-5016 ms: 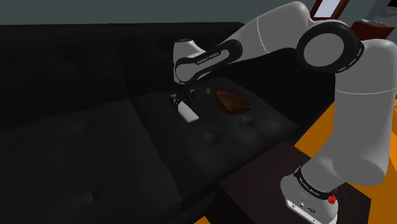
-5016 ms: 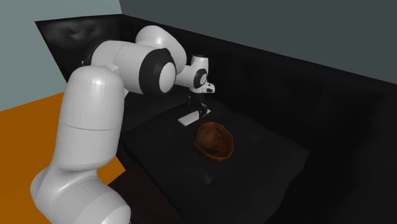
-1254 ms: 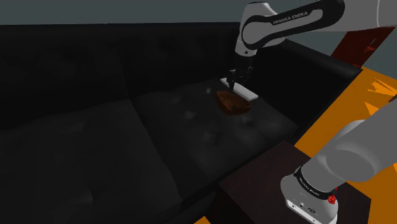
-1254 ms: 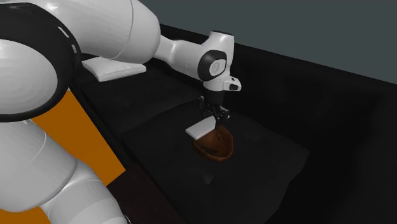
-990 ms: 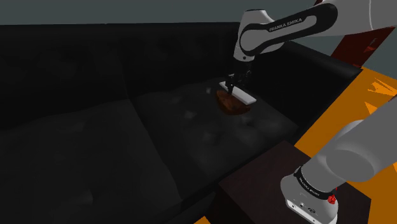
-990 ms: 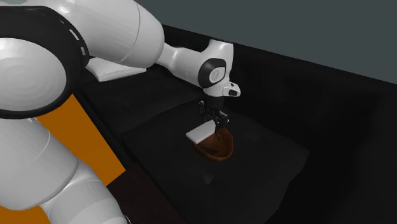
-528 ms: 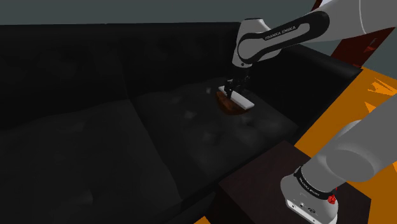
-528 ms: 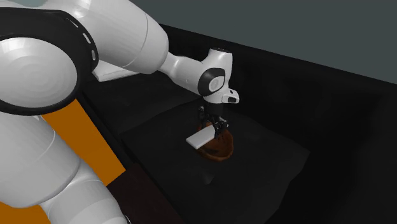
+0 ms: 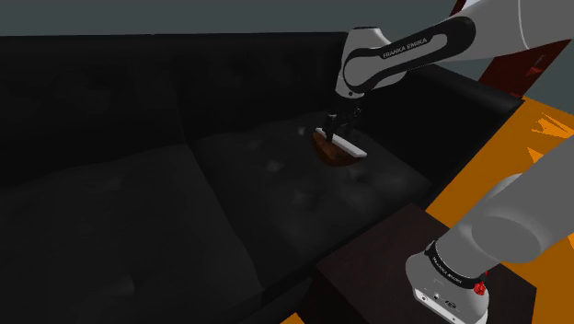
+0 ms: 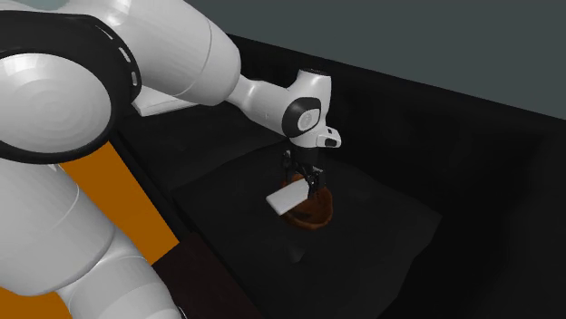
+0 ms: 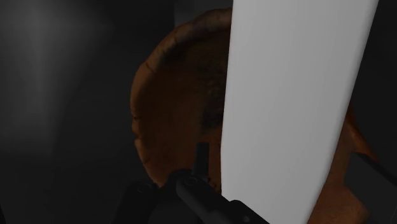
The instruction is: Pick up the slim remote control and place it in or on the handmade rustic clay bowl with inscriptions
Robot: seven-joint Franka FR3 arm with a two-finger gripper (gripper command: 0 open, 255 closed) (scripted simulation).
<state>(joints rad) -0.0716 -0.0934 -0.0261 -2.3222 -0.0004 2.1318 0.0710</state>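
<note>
Just above the brown bowl point(image 10: 317, 215) on the black sofa point(image 9: 138, 212), we hold the tool open, the slim white remote point(image 10: 288, 198) let go and resting on the bowl, with one end of the remote reaching out past the bowl's rim. To do this well, we judge we should lift straight up so nothing tips out. We count one remote, one bowl, one tool.

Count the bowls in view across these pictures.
1: the brown bowl on the black sofa seat, directly below the gripper and the white remote.
</note>
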